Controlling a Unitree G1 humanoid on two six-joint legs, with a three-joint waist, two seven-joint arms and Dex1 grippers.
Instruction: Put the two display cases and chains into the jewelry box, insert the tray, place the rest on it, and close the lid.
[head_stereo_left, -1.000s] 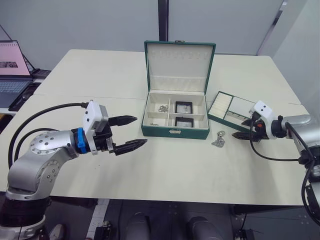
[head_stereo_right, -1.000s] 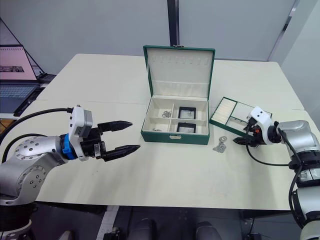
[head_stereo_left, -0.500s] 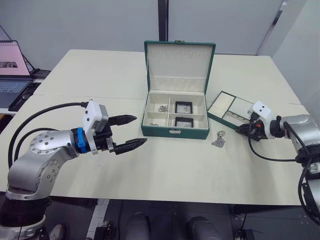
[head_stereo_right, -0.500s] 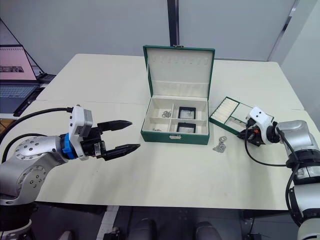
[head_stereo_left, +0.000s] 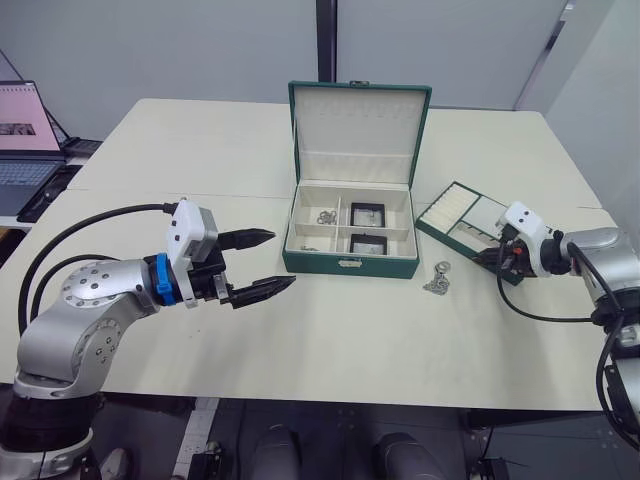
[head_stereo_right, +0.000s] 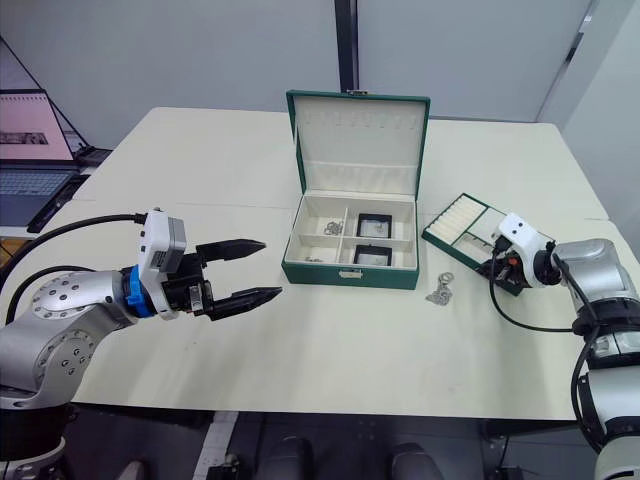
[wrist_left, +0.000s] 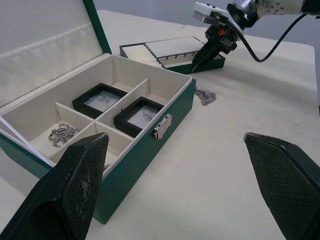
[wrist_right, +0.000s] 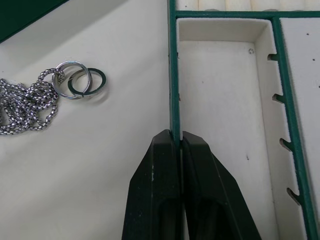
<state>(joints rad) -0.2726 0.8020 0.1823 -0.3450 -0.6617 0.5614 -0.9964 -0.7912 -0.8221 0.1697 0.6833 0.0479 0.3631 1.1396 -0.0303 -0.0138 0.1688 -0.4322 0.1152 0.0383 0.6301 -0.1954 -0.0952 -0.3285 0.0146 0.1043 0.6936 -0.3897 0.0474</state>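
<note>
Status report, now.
Right gripper shut on shallow green-rimmed cream tray rim. Left gripper open, idle. Silvery link chain on table beside tray.

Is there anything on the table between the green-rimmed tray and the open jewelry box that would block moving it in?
One silvery link chain lies on the table nearer the robot, beside that path. Nothing visible stands between the shallow green-rimmed tray and the dark green jewelry box.
</note>
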